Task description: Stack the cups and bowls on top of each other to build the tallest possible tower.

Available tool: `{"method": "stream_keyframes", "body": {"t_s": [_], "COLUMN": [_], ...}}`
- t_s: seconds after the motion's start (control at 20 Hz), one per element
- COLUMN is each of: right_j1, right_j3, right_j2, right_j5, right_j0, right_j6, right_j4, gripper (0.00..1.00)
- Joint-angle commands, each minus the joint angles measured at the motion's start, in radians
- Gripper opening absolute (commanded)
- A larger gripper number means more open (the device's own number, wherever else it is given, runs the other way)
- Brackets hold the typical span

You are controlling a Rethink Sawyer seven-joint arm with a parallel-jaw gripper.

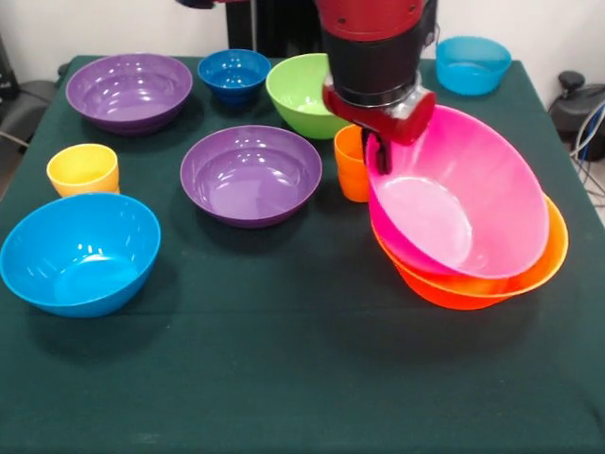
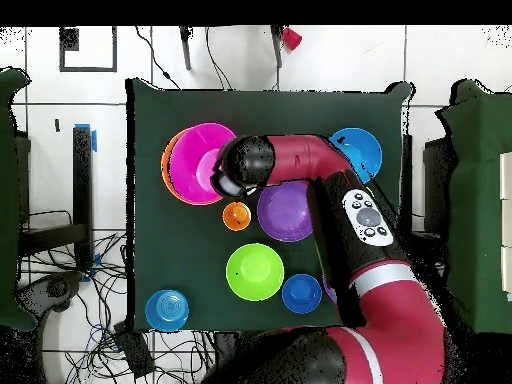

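Observation:
The large pink bowl (image 1: 463,203) sits tilted inside the large orange bowl (image 1: 477,284) at the right of the front view, forming the tower. My gripper (image 1: 383,154) is shut on the pink bowl's raised left rim. The orange cup (image 1: 351,163) stands upright just beside that rim. The yellow cup (image 1: 83,169) stands at the left. One purple bowl (image 1: 250,175) is in the middle and another (image 1: 128,91) at the back left. In the overhead view the arm's wrist covers the edge of the pink bowl (image 2: 198,160), and the yellow cup is hidden.
A blue bowl (image 1: 80,253) is at the front left. A small dark-blue bowl (image 1: 234,74) and a green bowl (image 1: 302,95) are at the back, and a light-blue bowl (image 1: 473,64) is at the back right. The arm (image 2: 300,160) crosses the table overhead.

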Motion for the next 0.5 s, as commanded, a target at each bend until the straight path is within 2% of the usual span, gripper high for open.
{"method": "stream_keyframes", "body": {"t_s": [0.05,0.25,0.4,0.5], "right_j1": [-0.026,-0.033,-0.075,-0.096], "right_j3": [-0.003,0.010,0.044,0.059], "right_j2": [-0.010,-0.017,-0.005,-0.019], "right_j5": [-0.067,-0.073,-0.037,-0.035], "right_j0": [0.081,0.099,0.110,0.135], "right_j6": [-0.080,-0.045,-0.015,0.014], "right_j4": [-0.077,-0.054,0.002,0.005], "gripper": [0.00,0.00,0.00,0.00]}}
